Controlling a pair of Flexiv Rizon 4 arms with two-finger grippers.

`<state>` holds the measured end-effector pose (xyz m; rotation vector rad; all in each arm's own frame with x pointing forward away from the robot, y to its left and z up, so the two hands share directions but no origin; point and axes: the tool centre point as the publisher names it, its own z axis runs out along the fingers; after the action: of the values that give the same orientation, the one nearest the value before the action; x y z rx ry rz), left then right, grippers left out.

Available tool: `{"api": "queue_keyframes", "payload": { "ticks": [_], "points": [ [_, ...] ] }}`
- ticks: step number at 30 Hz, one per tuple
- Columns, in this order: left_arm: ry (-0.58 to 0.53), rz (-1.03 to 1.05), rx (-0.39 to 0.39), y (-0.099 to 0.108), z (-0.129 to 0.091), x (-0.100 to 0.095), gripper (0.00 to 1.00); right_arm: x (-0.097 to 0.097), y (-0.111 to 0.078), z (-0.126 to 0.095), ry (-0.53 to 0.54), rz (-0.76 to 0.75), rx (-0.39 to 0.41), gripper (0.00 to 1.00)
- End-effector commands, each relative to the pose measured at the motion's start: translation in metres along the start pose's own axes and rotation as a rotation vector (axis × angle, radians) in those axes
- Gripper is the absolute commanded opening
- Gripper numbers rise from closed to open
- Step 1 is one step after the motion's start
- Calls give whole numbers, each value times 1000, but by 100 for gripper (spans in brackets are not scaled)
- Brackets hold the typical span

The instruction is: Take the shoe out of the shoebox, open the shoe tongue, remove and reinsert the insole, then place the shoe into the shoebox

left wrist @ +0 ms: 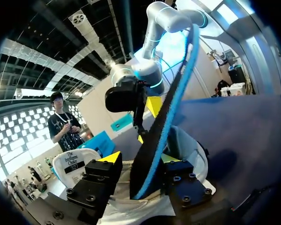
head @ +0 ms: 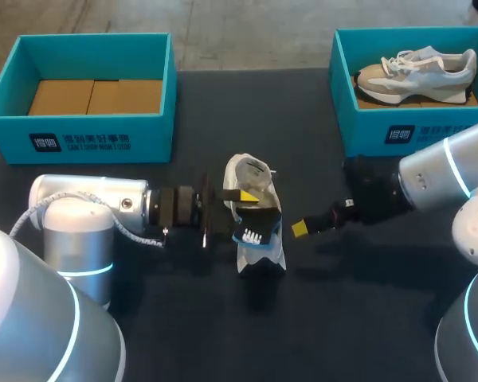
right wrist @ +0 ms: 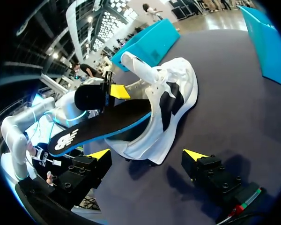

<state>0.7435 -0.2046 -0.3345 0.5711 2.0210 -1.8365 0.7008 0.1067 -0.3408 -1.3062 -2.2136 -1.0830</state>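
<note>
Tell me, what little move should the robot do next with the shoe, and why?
Probably bring the right tool in to steady the white shoe. The left tool pinches the black insole, one end inside the shoe, while nothing holds the shoe itself; the right tool sits open beside it.

1. In the middle of the head view, the insole (head: 251,235) is covering the opening of the shoe (head: 263,259).
2. The lower left corner is cutting off the left arm (head: 80,215).
3. The right edge is cutting off the right arm (head: 446,171) and the right shoebox (head: 398,119).
4. In the left wrist view, the insole (left wrist: 164,122) is hiding much of the shoe (left wrist: 192,154), and whether the left gripper (left wrist: 140,158) is gripping it is not showing.
5. In the right wrist view, one end of the insole (right wrist: 107,119) is lying hidden inside the shoe (right wrist: 173,98).
</note>
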Motion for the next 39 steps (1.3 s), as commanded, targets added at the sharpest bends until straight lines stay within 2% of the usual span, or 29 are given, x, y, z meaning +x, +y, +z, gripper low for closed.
{"api": "queue_keyframes", "payload": {
  "ticks": [1, 11, 14, 15, 16, 33, 39],
  "points": [
    [-9, 9, 3, -6, -2, 1, 51, 1, -2, 1, -5, 2, -3, 100],
    [-16, 45, 34, -29, -10, 4, 47, -1, -3, -3, -9, 6, -11, 100],
    [-6, 55, 35, -32, -10, 5, 31, -2, -3, -5, -12, 8, -17, 100],
    [-1, 56, 36, -32, -9, 5, 20, -2, -4, -6, -13, 8, -18, 100],
    [3, 55, 36, -30, -8, 6, 0, -2, -3, -7, -14, 7, -18, 100],
    [34, 33, -4, -4, 3, 9, 0, -4, 1, -13, -34, -3, -25, 100],
    [14, 48, 4, -9, 0, 8, 0, -5, 0, -12, -33, -1, -25, 100]
  ]
}}
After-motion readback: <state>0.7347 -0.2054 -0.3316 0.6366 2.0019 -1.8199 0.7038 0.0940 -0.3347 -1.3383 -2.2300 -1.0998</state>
